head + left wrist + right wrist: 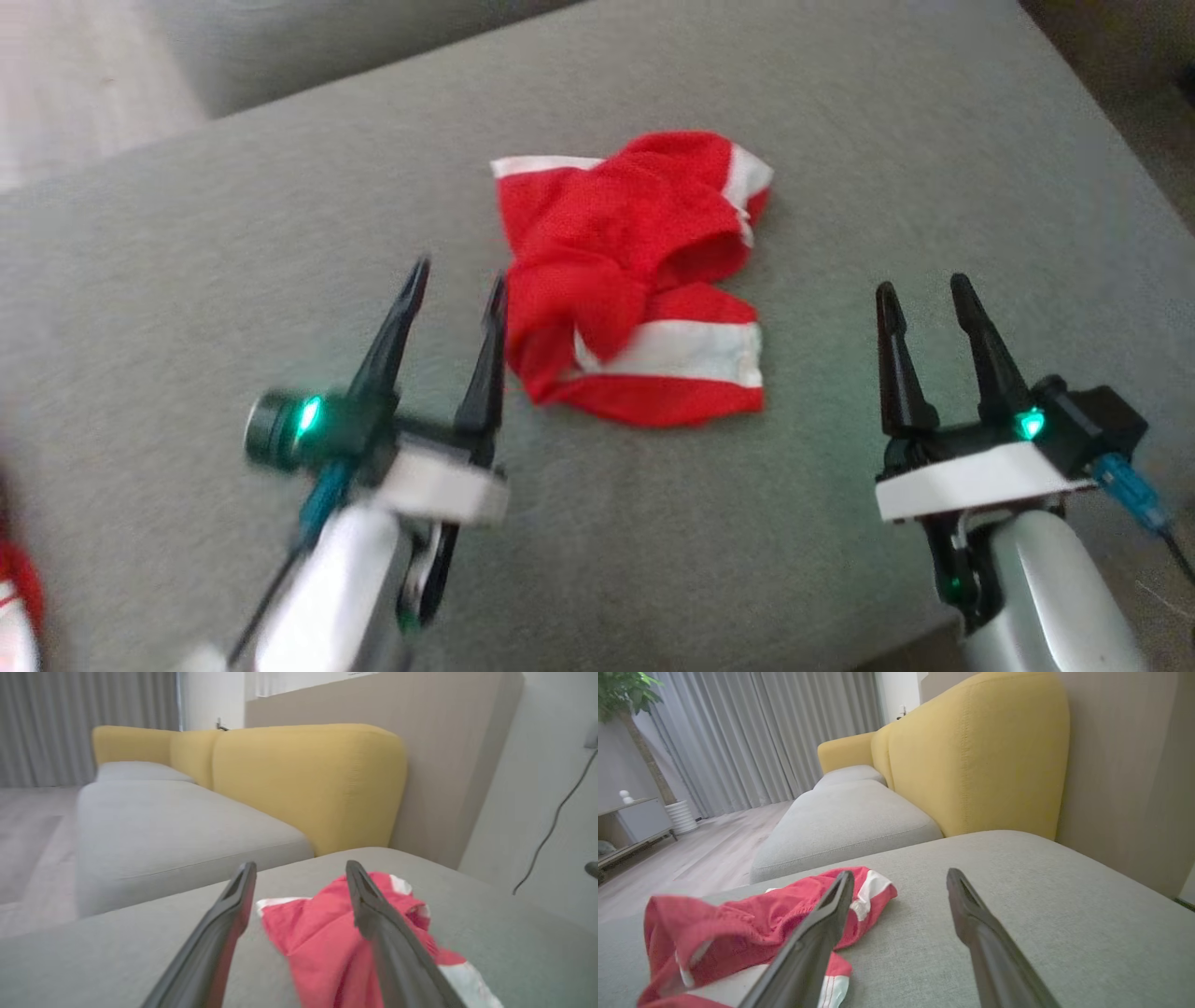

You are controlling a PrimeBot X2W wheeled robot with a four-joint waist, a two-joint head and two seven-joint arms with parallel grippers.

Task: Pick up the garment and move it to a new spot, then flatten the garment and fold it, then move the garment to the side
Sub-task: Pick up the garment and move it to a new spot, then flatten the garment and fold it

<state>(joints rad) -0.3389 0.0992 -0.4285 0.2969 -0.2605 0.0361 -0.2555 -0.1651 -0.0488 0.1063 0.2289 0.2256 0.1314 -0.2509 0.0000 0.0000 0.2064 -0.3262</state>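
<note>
Crumpled red-and-white garment in the middle of a grey sofa cushion.
Left of the garment: wood floor past the cushion edge, then the left gripper, fingers spread, just beside it. Right: the right gripper, fingers spread, over bare cushion.

Readable text: none | brands, labels: none legible | numbers, signs: none legible | red-and-white garment: no lettering legible | yellow sofa back: no tag legible
</note>
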